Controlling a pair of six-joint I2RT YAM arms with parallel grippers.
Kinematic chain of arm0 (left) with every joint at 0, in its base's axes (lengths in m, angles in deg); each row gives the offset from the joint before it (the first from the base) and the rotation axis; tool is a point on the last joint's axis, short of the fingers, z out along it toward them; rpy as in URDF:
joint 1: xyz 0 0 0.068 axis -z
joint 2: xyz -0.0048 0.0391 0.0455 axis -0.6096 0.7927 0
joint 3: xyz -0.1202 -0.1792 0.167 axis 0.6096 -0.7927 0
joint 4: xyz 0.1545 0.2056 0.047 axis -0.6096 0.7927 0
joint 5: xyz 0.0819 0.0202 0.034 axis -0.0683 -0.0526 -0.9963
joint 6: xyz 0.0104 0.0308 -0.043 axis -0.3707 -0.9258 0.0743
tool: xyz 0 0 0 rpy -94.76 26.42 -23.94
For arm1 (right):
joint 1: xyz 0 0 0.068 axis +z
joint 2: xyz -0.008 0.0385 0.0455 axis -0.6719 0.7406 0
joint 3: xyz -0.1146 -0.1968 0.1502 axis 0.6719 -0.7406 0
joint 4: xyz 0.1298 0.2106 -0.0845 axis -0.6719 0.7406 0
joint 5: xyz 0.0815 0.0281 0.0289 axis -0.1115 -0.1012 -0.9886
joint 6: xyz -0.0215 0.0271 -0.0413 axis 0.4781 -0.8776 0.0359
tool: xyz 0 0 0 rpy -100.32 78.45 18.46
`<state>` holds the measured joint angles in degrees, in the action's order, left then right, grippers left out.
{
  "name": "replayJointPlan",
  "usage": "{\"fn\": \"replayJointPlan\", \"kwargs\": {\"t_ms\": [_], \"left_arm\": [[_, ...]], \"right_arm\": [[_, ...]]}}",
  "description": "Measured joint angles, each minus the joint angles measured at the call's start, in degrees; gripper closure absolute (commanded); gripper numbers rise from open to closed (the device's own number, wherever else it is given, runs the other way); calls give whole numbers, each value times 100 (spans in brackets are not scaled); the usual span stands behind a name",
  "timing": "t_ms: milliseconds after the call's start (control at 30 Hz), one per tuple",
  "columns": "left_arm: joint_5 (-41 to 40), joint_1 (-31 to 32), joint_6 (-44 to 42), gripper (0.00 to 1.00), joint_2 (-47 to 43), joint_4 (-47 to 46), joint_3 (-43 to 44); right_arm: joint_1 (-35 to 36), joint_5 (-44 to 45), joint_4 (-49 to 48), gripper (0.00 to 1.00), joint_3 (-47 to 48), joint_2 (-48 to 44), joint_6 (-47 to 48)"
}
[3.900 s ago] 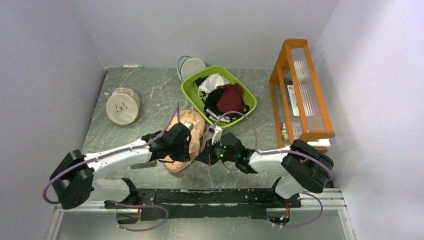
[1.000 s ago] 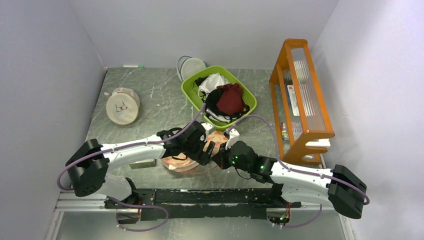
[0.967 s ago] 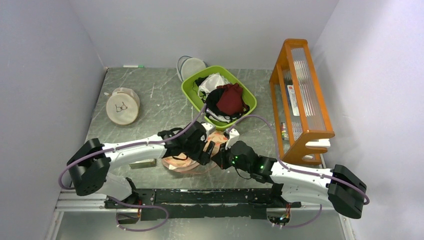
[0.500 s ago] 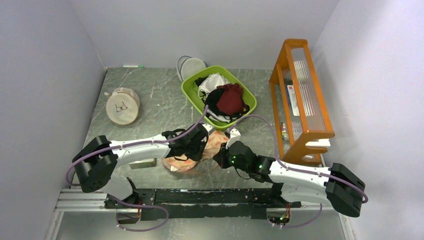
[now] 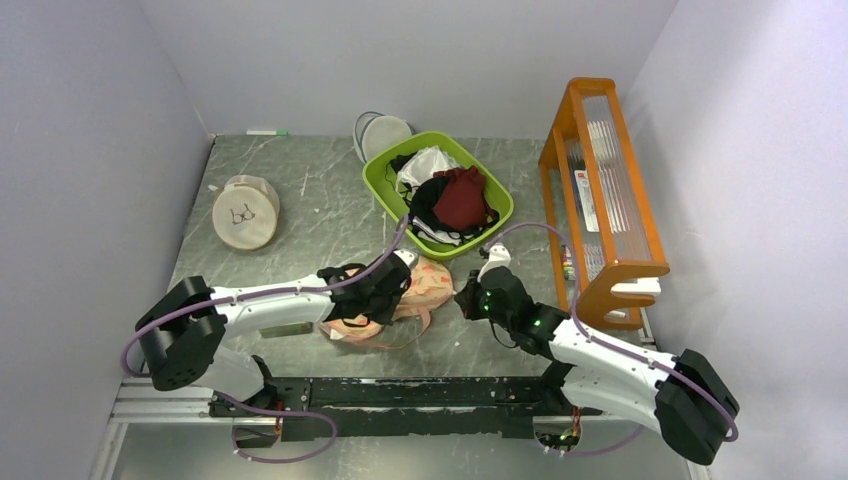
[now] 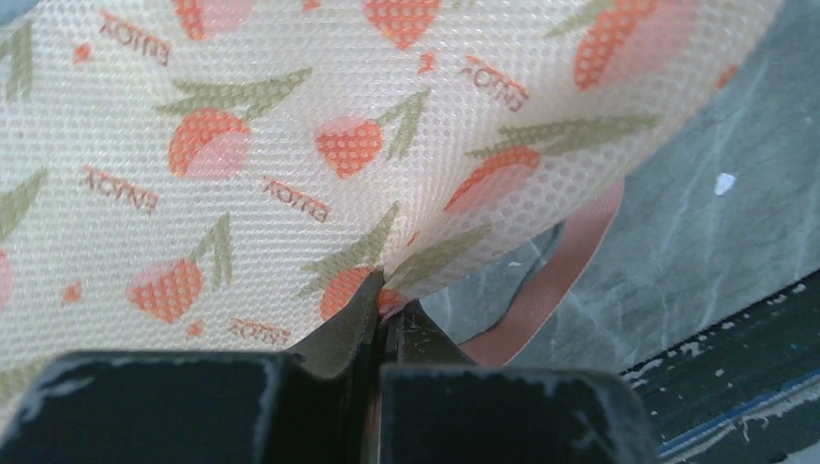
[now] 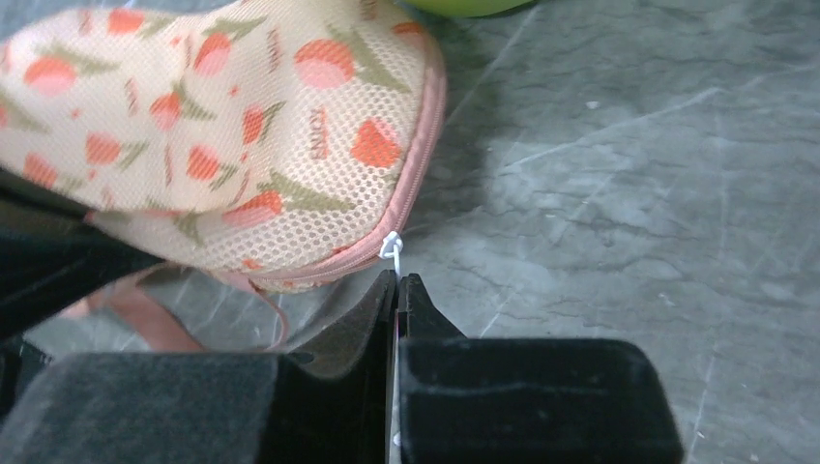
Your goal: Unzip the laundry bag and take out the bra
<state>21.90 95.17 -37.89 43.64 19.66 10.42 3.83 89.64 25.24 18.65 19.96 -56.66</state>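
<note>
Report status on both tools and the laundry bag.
Left tool shut on laundry bag fabric. Right tool shut on white zipper pull; zip looks closed, bra unseen. Green basket close behind.

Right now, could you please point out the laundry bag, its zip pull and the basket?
laundry bag (image 7: 242,126), right wrist view, flowered top.
zip pull (image 7: 391,246), right wrist view, white loop.
basket (image 5: 373,186), top view, left rim.

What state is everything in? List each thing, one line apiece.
laundry bag: gripped by both end effectors, no bra showing.
left end effector: shut on the laundry bag's printed fabric.
right end effector: shut on the white zip pull.
green basket: heaped with clothes.
round beige pouch: lying flat, apart from both arms.
</note>
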Motion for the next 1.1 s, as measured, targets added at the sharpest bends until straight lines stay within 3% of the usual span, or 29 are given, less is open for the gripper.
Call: {"fn": "replayJointPlan", "kwargs": {"t_ms": [100, 133, 233, 267, 367, 700, 1100], "left_arm": [[-181, -2, 57, 93, 0, 92, -26], [-236, -2, 68, 86, 13, 162, -28], [-321, -2, 92, 49, 35, 369, -20], [-343, 0, 90, 42, 28, 455, -17], [-358, -2, 87, 32, -116, 699, -17], [-310, 424, 81, 27, -1816, 1084, 293], [-1290, 907, 509, 26, -1843, 1471, 951]], "right_arm": [[-35, -588, -245, 100, -133, -96, 339], [-42, -697, -293, 100, -166, -120, 387], [-31, -1268, -560, 100, -341, -243, 507], [-13, -1462, -658, 100, -398, -282, 533], [83, -1917, -920, 100, -485, -326, 566], [221, -2428, -1405, 100, -551, -317, 437], [232, -2315, -1231, 100, -549, -546, 431]]}}
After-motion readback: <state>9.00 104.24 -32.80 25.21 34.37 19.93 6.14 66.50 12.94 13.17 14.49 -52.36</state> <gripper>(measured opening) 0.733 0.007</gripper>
